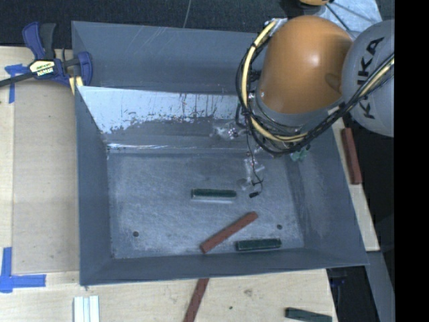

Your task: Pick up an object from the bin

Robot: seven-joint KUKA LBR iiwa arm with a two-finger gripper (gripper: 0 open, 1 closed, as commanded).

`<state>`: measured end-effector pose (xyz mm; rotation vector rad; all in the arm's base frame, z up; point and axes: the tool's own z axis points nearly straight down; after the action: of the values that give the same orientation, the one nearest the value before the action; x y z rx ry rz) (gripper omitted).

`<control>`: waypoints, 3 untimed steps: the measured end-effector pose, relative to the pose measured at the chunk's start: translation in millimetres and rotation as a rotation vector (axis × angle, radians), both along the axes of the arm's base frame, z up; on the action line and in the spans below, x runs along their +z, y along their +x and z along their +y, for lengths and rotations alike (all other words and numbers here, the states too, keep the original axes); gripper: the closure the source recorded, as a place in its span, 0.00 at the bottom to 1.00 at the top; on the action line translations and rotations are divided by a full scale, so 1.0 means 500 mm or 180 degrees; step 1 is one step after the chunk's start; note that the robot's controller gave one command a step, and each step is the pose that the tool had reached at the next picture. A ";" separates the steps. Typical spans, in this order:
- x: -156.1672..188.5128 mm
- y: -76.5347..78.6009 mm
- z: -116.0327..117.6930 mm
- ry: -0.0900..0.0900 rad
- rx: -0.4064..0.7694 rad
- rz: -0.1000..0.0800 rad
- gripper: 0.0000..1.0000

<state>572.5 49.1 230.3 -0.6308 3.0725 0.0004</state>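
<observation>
In the camera view, the arm is reaching into the bin (pixel 94 180) from the right. Its rounded orange cover (pixel 301 66) is hanging over the bin's upper right part, and yellow and black cables (pixel 249 66) are looping round that cover. Below the cover, the gripper (pixel 253 188) is pointing down toward the bin floor, right of the middle. Whether it is set wide or narrow I cannot tell, since it is small and dark against the grey metal, and nothing is showing in its grasp.

The green bar (pixel 213 194) is lying flat near the middle of the floor, running left to right. Its right end is sitting just beside the gripper, on the gripper's left. Whether the two are touching I cannot tell.

Nearer the front wall, the brown stick (pixel 229 232) is lying on a slant, with its right end higher in the view and its left end close to the front edge of the floor. Just right of that lower end, the lower bar (pixel 258 245), also dark green, is lying level along the front wall, close below the stick's right half. Both are lying apart from the gripper.
</observation>
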 end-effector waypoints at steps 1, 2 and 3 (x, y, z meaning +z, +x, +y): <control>-0.070 0.011 -0.009 -0.0003 0.0237 -0.0016 0.00; -0.315 0.035 -0.094 -0.0005 0.0682 -0.0002 1.00; -0.315 0.035 -0.094 -0.0004 0.0679 -0.0002 1.00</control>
<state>590.1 2.2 72.7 -0.9542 2.9876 -0.0009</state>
